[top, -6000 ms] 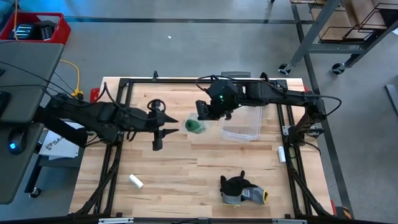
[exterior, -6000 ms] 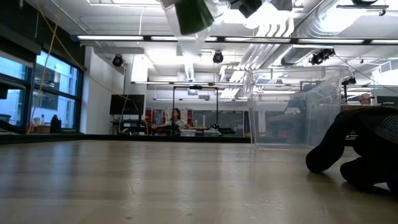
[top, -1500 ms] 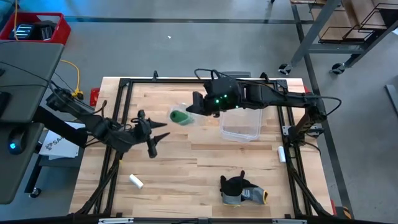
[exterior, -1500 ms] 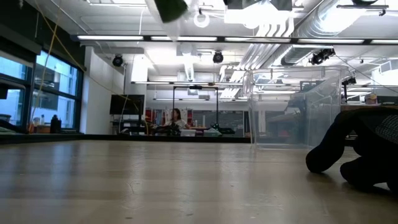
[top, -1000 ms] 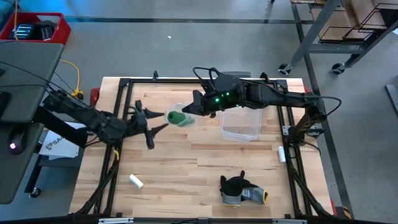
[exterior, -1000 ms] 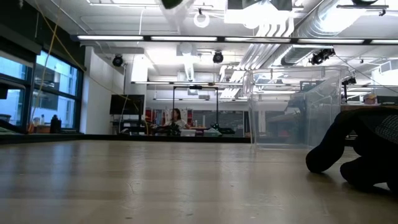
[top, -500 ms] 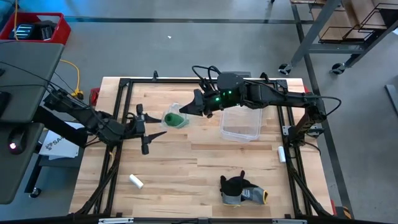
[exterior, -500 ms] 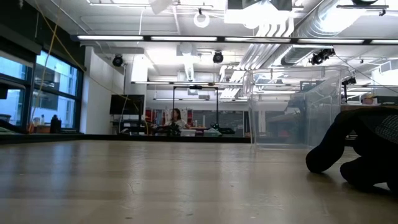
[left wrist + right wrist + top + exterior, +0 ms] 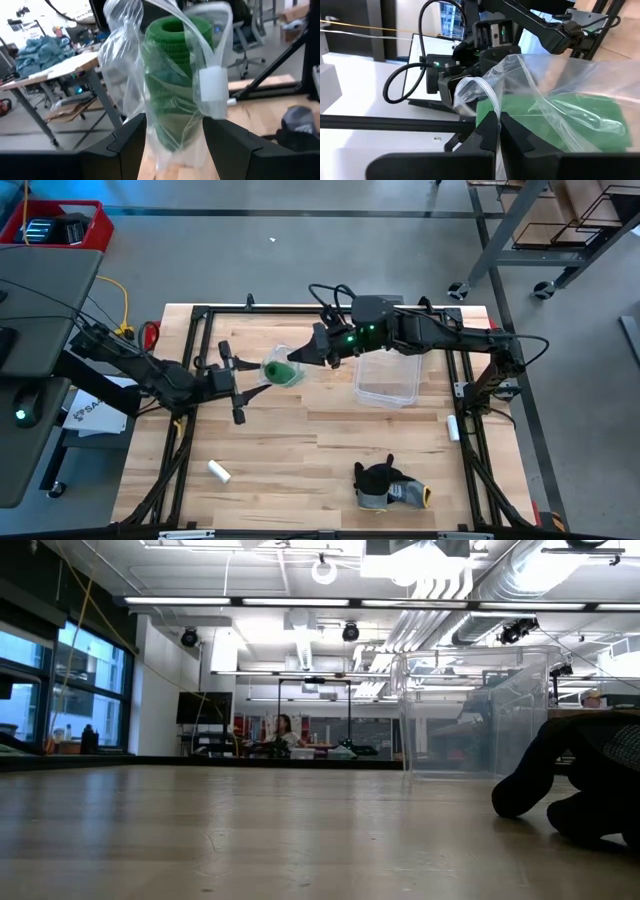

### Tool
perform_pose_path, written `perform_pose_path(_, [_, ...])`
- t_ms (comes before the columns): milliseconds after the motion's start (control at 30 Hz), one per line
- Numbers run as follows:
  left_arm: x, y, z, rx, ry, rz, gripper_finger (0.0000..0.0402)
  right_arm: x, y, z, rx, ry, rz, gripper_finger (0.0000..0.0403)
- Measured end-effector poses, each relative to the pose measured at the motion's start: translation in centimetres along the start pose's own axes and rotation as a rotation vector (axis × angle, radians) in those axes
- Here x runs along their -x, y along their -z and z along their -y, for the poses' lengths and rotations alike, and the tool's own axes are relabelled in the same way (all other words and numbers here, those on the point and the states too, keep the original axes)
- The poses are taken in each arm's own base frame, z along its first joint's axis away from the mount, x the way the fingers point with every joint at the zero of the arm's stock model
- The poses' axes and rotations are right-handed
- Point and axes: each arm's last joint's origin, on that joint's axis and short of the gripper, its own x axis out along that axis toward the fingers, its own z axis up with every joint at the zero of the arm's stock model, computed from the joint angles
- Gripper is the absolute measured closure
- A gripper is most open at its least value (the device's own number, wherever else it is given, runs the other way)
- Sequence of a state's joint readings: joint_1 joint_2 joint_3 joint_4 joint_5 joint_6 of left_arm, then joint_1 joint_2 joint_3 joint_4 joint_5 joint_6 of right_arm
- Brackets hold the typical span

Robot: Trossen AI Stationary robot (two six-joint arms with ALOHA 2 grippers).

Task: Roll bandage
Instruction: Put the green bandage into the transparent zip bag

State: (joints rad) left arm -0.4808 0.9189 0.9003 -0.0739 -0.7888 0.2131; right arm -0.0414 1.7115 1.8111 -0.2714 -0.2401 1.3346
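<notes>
Grippers are being brought closer together than a moment ago, seen from the high view. The bag [image 9: 281, 369] with the green bandage [image 9: 279, 372] in it is being held still near the left gripper [image 9: 247, 370], which is being held spread open just beside the bag. The right gripper [image 9: 306, 356] is pressed shut on the bag's top. This looks like a hand-over being set up, so the bandage is still packed and no rolling is being done yet. A clear bin [image 9: 386, 380] is sitting on the table [image 9: 300, 450] under the right arm, and nothing is seen inside it. A glove [image 9: 385, 483] and a white tube [image 9: 218, 471] are lying near the front.

From the low view, the bag is no longer being shown at the top; only the bin [image 9: 475, 710] and the dark glove [image 9: 580, 780] are being seen.

From the left wrist view, the bandage [image 9: 167, 80], a tight roll, is being held up in the bag [image 9: 125, 50] between the two spread fingers [image 9: 131, 142], with the bag's lower end hanging between them.

From the right wrist view, the bag's [image 9: 555, 95] plastic is being pinched by the shut fingers [image 9: 487, 132], with the bandage [image 9: 540, 120] inside.
</notes>
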Motion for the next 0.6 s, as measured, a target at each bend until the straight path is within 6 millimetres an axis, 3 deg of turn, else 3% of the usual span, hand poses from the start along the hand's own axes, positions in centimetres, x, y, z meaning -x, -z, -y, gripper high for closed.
perform_pose_path(200, [-0.1,-0.3,0.1,-0.001,0.012,0.025,0.0229,0.0,0.0,0.0,0.000,0.000,0.000,0.0403])
perform_pose_path(400, [0.3,-0.4,-0.3,0.109,0.039,0.038,0.0382,0.0,0.0,0.1,0.006,0.006,0.004,0.0403])
perform_pose_path(600, [2.1,-0.1,-1.3,0.258,0.082,0.000,0.0399,0.0,-0.1,0.1,0.017,0.008,0.022,0.0389])
